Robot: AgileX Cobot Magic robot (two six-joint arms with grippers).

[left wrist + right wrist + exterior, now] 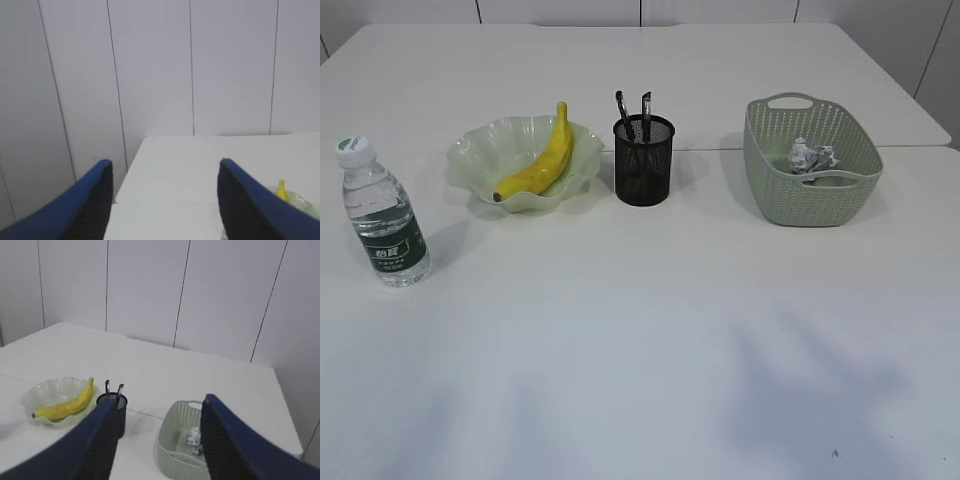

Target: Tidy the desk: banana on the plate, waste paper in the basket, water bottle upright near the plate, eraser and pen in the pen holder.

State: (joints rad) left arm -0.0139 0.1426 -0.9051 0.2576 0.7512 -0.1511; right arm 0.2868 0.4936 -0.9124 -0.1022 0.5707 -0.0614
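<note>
Four groups of things stand in a row across the white bench (pixel 650 330) in the exterior view. At far left a water bottle (pixel 384 214) stands upright, apart from the pale green plate (pixel 485 148), which carries the banana (pixel 542 160) lying along its right side. Just right of the plate is the black mesh pen holder (pixel 643 160) with two pens (pixel 632 112) sticking up from it; an eraser cannot be made out inside. Further right, the grey-green basket (pixel 770 180) holds a ball of waste paper (pixel 813 156). Neither arm shows here.

From the left wrist, the left claw (pixel 165 200) hangs with its blue fingers (pixel 250 200) spread wide and nothing between them, facing the panelled wall (pixel 150 65); the banana tip peeks in at lower right.

From the right wrist, the right claw (pixel 157 440) is likewise parted and empty, raised above the bench, with plate, pen holder and basket below it.
</note>
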